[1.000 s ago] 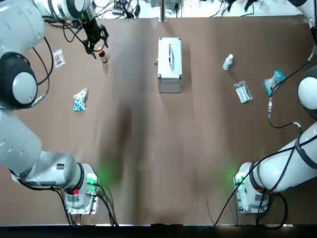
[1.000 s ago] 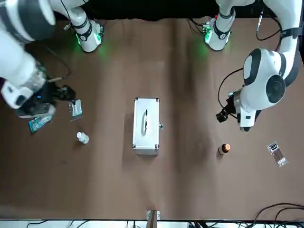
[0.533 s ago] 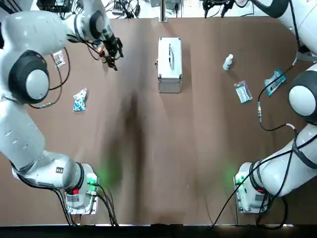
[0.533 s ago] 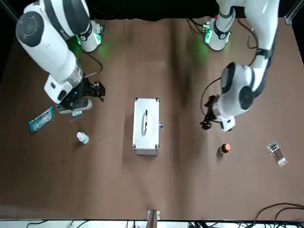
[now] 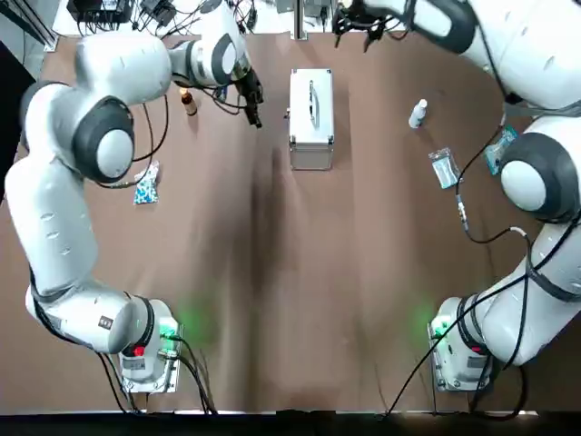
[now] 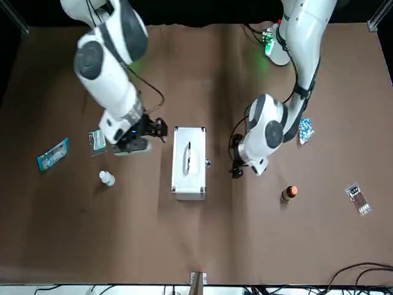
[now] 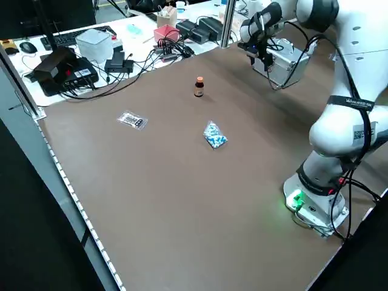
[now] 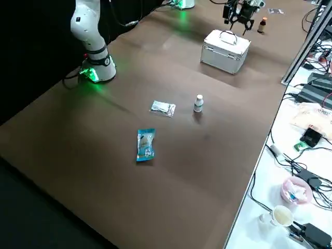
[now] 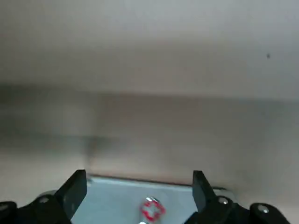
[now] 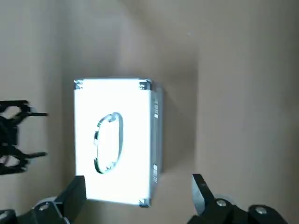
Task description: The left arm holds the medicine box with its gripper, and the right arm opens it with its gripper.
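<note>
The box [image 5: 310, 118] — a silver case, shut, with its handle [image 10: 108, 142] on top — stands on the table [image 5: 272, 272] midway between the arms, far from their bases. The left gripper [image 9: 138, 179] is on the box's left side, near it but not touching, fingers [image 9: 77, 189] spread wide and holding nothing. The right gripper [image 10: 138, 184] hangs above the table off the box's far right corner — also wide open and empty.
</note>
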Controlling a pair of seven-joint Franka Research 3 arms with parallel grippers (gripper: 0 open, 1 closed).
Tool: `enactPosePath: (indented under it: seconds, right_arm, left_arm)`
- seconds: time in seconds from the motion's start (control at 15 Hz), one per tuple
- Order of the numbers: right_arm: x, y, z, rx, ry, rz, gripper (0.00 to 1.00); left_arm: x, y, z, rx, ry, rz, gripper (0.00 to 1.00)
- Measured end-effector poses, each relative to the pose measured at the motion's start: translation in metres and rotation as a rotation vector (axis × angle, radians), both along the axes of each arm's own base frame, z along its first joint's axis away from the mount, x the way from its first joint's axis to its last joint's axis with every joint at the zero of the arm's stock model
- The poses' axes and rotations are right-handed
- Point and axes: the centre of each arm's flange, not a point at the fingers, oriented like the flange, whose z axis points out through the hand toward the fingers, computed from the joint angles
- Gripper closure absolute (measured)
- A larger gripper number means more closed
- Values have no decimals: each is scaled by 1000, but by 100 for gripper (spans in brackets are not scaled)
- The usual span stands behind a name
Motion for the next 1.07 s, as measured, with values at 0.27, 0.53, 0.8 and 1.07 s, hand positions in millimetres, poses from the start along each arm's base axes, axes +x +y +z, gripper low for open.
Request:
enactPosePath:
  seconds: [0.27,0.53,0.8,1.07]
  right_arm:
    - [-8,56,-46,15,-17,-36,10]
    - [-24,81,-56,-34,-34,20,48]
    - [-27,89,-62,-49,-48,28,48]
    - [-23,93,-74,-4,-22,1,49]
  left_arm:
    - [15,-30,-17,-19,13,45,0]
    - [3,-55,-28,-22,30,21,0]
    - [1,-77,-22,-45,23,20,0]
    - [4,-82,-23,-49,23,29,1]
